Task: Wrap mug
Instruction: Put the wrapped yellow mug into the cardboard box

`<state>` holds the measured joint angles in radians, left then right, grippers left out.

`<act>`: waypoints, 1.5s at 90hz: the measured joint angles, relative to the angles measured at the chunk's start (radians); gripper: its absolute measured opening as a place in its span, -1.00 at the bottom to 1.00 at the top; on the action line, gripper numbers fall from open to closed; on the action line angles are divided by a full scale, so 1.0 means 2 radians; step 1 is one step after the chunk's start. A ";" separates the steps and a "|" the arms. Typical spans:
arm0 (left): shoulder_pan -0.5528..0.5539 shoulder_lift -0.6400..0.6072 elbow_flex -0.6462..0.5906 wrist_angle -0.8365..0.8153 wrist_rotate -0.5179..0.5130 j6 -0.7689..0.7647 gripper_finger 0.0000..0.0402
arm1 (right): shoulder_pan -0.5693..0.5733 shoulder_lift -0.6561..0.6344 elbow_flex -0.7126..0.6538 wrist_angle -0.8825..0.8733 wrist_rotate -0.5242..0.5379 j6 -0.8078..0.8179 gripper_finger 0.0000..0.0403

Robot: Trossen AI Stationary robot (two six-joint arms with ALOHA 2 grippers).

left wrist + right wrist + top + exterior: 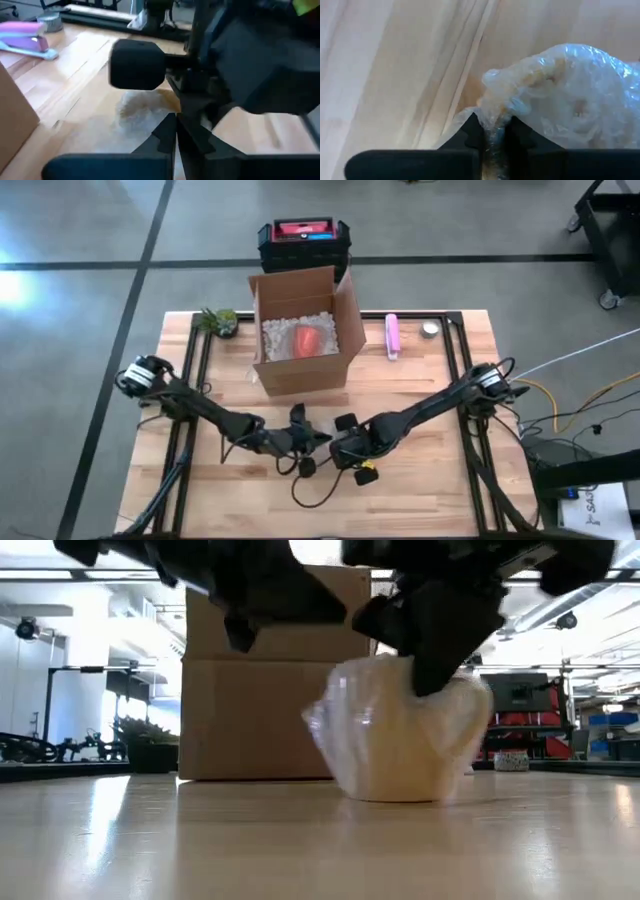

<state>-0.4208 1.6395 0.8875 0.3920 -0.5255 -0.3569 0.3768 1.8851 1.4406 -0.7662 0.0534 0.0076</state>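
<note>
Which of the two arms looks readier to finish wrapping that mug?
Probably the right: its pincer is shut on the bubble wrap around the mug. The left pincer is shut beside it, holding nothing.

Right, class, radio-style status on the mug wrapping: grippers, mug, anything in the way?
Right gripper shut on bubble wrap. Left gripper shut, beside it. Wrapped mug upright on table. Cardboard box behind, apart.

Count: one wrapped mug point(405, 730); one cardboard box point(300, 330); one black case point(303, 242); one potted plant point(219, 320); one pink stapler point(393, 335); one small round tin; two end effectors, left point(303, 442) and right point(345, 448); one table point(420, 480).
</note>
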 joint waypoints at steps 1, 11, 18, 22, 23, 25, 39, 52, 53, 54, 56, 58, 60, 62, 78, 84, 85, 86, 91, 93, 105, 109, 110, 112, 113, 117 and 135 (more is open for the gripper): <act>-0.001 -0.002 0.000 -0.001 0.000 0.000 -1.00 | 0.001 -0.002 0.000 -0.002 -0.001 0.000 -0.92; -0.009 -0.032 0.000 -0.014 -0.004 0.000 -1.00 | 0.013 -0.027 0.000 -0.025 -0.003 0.003 -0.92; -0.018 -0.056 0.000 -0.035 -0.004 -0.003 -1.00 | 0.021 -0.046 0.000 -0.032 -0.002 0.010 -0.92; -0.024 -0.069 0.000 -0.046 -0.004 -0.014 -1.00 | 0.026 -0.060 0.000 -0.028 0.000 0.010 -0.92; -0.026 -0.072 0.000 -0.049 -0.004 -0.017 -1.00 | 0.027 -0.064 0.000 -0.028 0.000 0.010 -0.92; -0.030 -0.078 0.000 -0.056 -0.004 -0.024 -1.00 | 0.029 -0.073 0.000 -0.026 0.000 0.011 -0.92; -0.067 -0.103 0.000 -0.107 -0.006 -0.077 -1.00 | 0.036 -0.154 0.002 -0.009 0.001 -0.005 -0.93; -0.104 -0.095 0.000 -0.122 -0.008 -0.111 -1.00 | 0.027 -0.231 0.002 0.057 -0.001 -0.066 -0.93; -0.107 -0.094 0.000 -0.121 -0.009 -0.113 -1.00 | 0.025 -0.236 0.002 0.065 -0.001 -0.072 -0.93; -0.110 -0.092 0.000 -0.121 -0.011 -0.114 -1.00 | 0.022 -0.241 0.002 0.072 -0.001 -0.079 -0.93; -0.114 -0.087 0.000 -0.121 -0.017 -0.118 -1.00 | 0.016 -0.251 0.003 0.088 0.000 -0.094 -0.93; -0.118 -0.082 0.000 -0.120 -0.024 -0.122 -1.00 | 0.009 -0.260 0.003 0.104 0.000 -0.109 -0.93; -0.121 -0.076 0.000 -0.116 -0.032 -0.127 -1.00 | 0.001 -0.268 0.003 0.121 0.002 -0.120 -0.93; -0.123 -0.069 0.000 -0.111 -0.039 -0.133 -1.00 | -0.007 -0.275 0.003 0.138 0.005 -0.129 -0.93; -0.126 -0.020 0.000 -0.085 -0.067 -0.158 -1.00 | -0.133 -0.291 0.031 0.231 0.017 -0.165 -0.93; -0.125 -0.001 0.000 -0.078 -0.080 -0.158 -1.00 | -0.192 -0.269 0.066 0.227 0.017 -0.154 -0.93; -0.124 0.001 0.000 -0.079 -0.083 -0.158 -1.00 | -0.202 -0.265 0.072 0.227 0.016 -0.151 -0.93; -0.124 0.003 0.000 -0.079 -0.084 -0.158 -1.00 | -0.212 -0.261 0.079 0.226 0.015 -0.146 -0.93; -0.121 0.015 -0.001 -0.078 -0.085 -0.157 -1.00 | -0.257 -0.231 0.112 0.209 0.009 -0.119 -0.93; -0.121 0.019 -0.001 -0.079 -0.085 -0.157 -1.00 | -0.276 -0.217 0.126 0.198 0.003 -0.106 -0.93; -0.120 0.034 -0.001 -0.084 -0.086 -0.153 -1.00 | -0.362 -0.126 0.221 0.110 -0.054 -0.019 -0.93; -0.120 0.035 -0.001 -0.085 -0.086 -0.149 -1.00 | -0.382 -0.094 0.252 0.078 -0.070 0.001 -0.93; -0.120 0.035 -0.001 -0.086 -0.086 -0.147 -1.00 | -0.386 -0.086 0.260 0.070 -0.073 0.005 -0.93; -0.120 0.035 -0.001 -0.086 -0.086 -0.145 -1.00 | -0.393 -0.070 0.274 0.054 -0.080 0.012 -0.93; -0.120 0.035 -0.001 -0.086 -0.086 -0.144 -1.00 | -0.396 -0.063 0.282 0.046 -0.083 0.015 -0.93; -0.121 0.036 -0.002 -0.083 -0.086 -0.142 -1.00 | -0.405 -0.033 0.307 0.018 -0.086 0.021 -0.93; -0.121 0.035 -0.005 -0.083 -0.087 -0.136 -1.00 | -0.416 0.072 0.390 -0.063 -0.087 0.031 -0.93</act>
<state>-0.6624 1.7103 0.8776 0.2251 -0.6991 -0.6287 -0.4561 2.0290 2.2203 -0.8929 -0.1213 0.0692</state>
